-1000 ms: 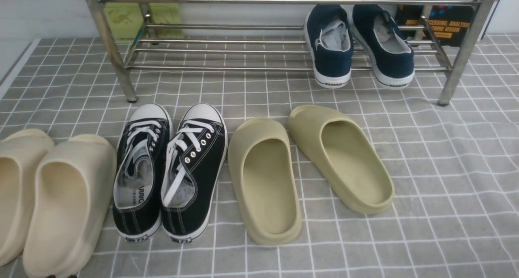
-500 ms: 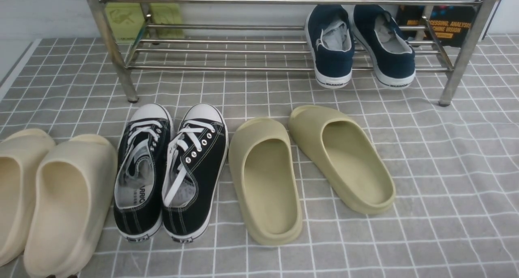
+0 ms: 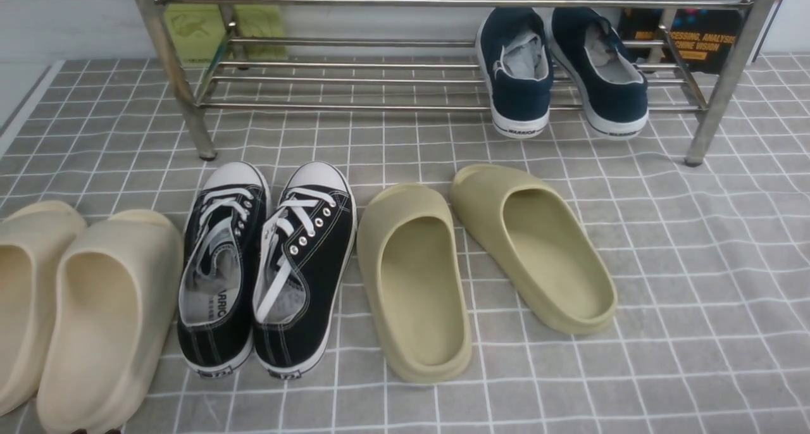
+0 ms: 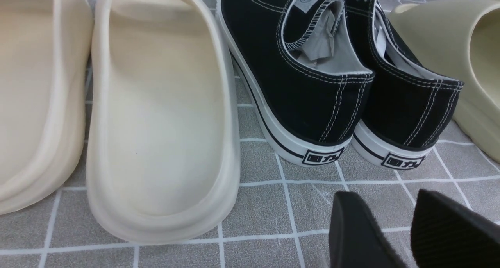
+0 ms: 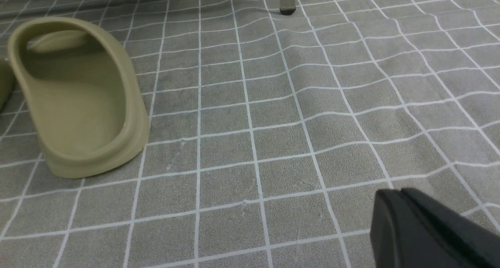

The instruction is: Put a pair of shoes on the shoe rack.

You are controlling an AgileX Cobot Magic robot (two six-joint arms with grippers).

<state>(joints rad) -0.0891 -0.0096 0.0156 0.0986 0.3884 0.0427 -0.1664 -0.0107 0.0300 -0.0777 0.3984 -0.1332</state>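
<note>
Two navy slip-on shoes with white soles, one (image 3: 519, 73) beside the other (image 3: 604, 73), rest side by side on the lower bars at the right end of the steel shoe rack (image 3: 380, 107), heels toward me. Neither arm shows in the front view. In the left wrist view my left gripper (image 4: 384, 199) is open and empty, low over the cloth behind the heels of the black sneakers (image 4: 316, 100). In the right wrist view my right gripper (image 5: 394, 195) is shut and empty above bare cloth, to the right of an olive slide (image 5: 78, 100).
On the grey checked cloth (image 3: 696, 263) in front of the rack stand cream slides (image 3: 95, 307), black lace-up sneakers (image 3: 266, 263) and olive slides (image 3: 481, 257). A rack leg (image 5: 287, 0) stands far ahead of the right gripper. Books lean behind the rack.
</note>
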